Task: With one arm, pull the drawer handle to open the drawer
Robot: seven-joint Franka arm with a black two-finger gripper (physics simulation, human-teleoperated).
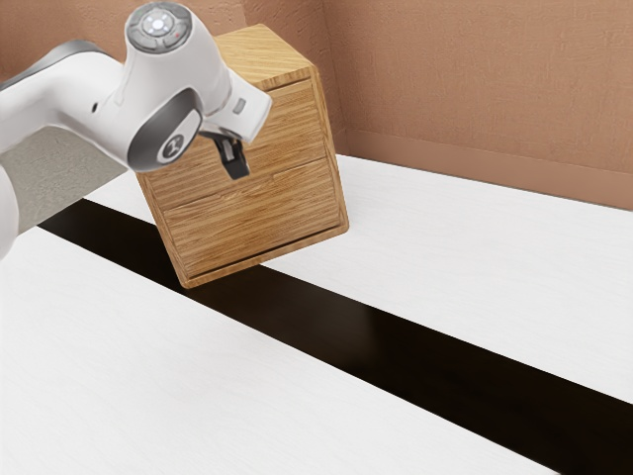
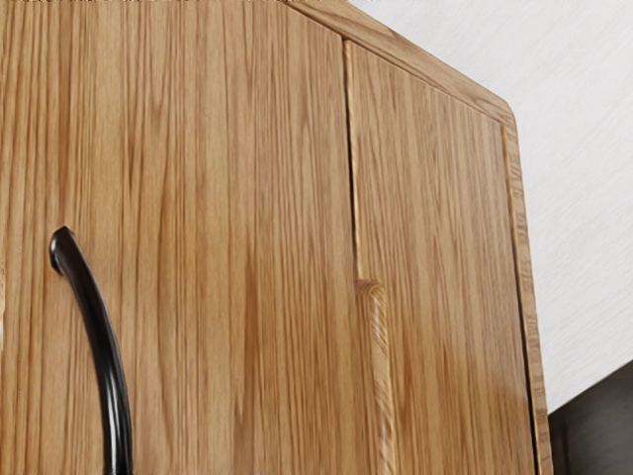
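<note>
Our claw (image 1: 233,163) hangs close before the front of the upper drawer (image 1: 292,124), showing as a dark shape under the white hand of our arm (image 1: 119,89). We cannot tell how wide it stands, nor whether it has hold of anything, since the hand covers most of it in the exterior view.

Just ahead of the hand, the wrist view shows the drawer handle (image 2: 104,346): a slim black bow that curves out from the oak-grained drawer front. Whether the claw touches it we cannot say. That drawer front lies level with the lower drawer (image 1: 252,213) beside it, with only a thin seam between the two, so the drawer looks shut, though at this angle we would not swear to it.

Both drawers sit in a small wooden cabinet (image 1: 262,49) with a plain top and a narrow frame around the fronts. It stands on a white table (image 1: 475,257), and its base lies partly over a broad black stripe (image 1: 396,346) that runs across the table toward the exterior view's lower right. Behind the cabinet rises a brown wall (image 1: 475,69), which meets the table's far edge.
</note>
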